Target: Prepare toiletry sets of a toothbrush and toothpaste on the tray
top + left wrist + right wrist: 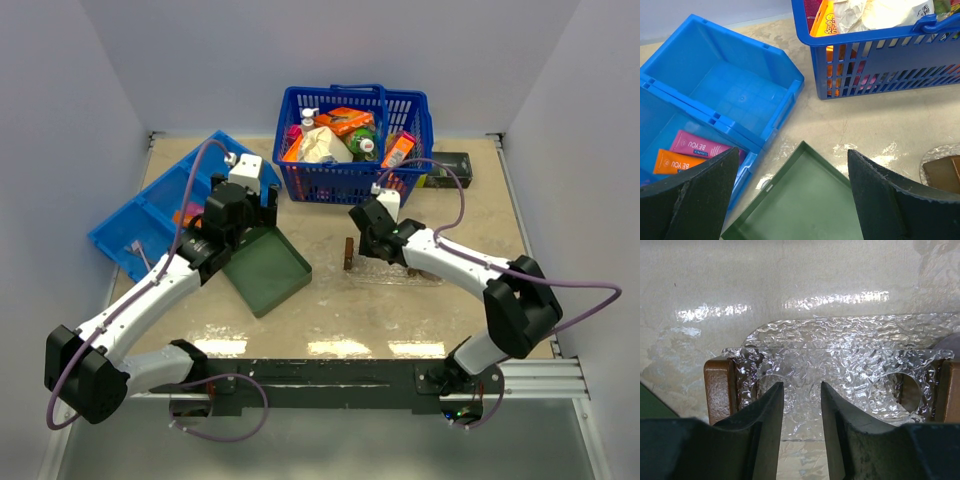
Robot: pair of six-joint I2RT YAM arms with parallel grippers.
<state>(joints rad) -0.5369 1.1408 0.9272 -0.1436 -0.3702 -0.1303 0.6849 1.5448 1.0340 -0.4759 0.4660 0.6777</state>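
The tray (pixel 840 352) is clear, bumpy plastic with a brown wooden handle (pixel 719 390) at each short end. It lies flat on the table right of centre (pixel 405 272). My right gripper (pixel 800 385) hovers low over its near left end, open by a narrow gap with nothing clamped between the fingers. The toothpaste lies in the blue divided bin (pixel 740 95): an orange tube (pixel 674 161) and a pink tube (pixel 696 145) side by side. My left gripper (pixel 792 151) hangs wide open and empty above the bin's edge and the green tray. I can make out no toothbrush.
A dark green square tray (pixel 266 268) sits beside the blue bin (pixel 150 215). A blue shopping basket (pixel 355 150) full of packets and bottles stands at the back centre. A dark box (pixel 450 168) lies to its right. White walls close in the table.
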